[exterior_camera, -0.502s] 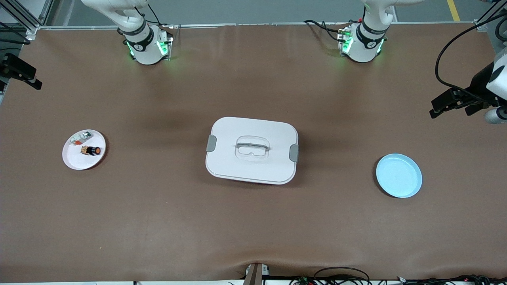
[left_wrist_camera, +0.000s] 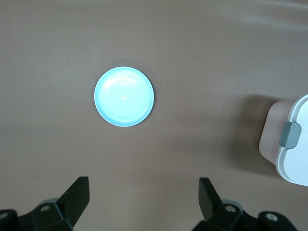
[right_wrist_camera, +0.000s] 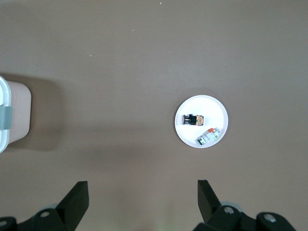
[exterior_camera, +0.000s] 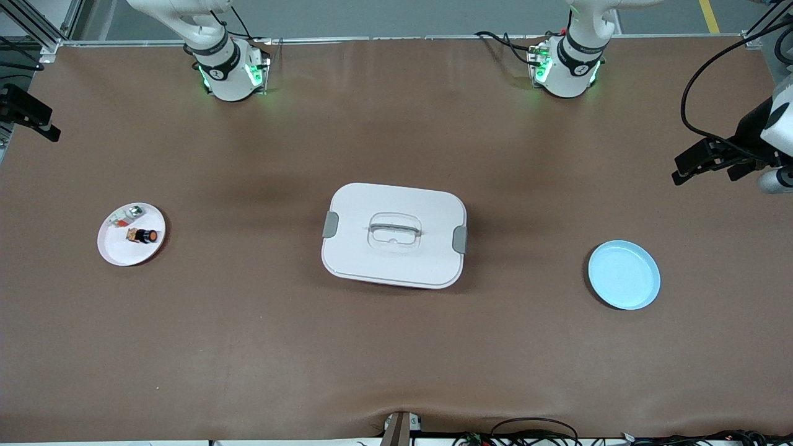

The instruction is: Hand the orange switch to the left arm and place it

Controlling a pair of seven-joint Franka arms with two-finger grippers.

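Observation:
The orange switch (exterior_camera: 144,236) (right_wrist_camera: 192,119) lies on its side on a small white plate (exterior_camera: 111,251) (right_wrist_camera: 216,103) toward the right arm's end of the table. The white lidded box (exterior_camera: 396,263) (left_wrist_camera: 298,163) (right_wrist_camera: 14,115) stands mid-table. In the right wrist view my right gripper (right_wrist_camera: 142,183) is open and empty, high over bare table, well apart from the plate. My left gripper (left_wrist_camera: 144,180) is also open and empty, high above the table short of a blue plate (left_wrist_camera: 124,96). The front view shows the arms' bases (exterior_camera: 226,68) (exterior_camera: 567,68) and both grippers.
A small white-silver part (exterior_camera: 128,215) (right_wrist_camera: 209,136) shares the white plate with the switch. The blue plate (exterior_camera: 624,275) sits empty toward the left arm's end. My black grippers (exterior_camera: 25,111) (exterior_camera: 712,158) reach in at both table ends. Cables run along the near edge.
My black gripper at the right arm's end of the table has shifted slightly outward. The switch, box and plates have not moved.

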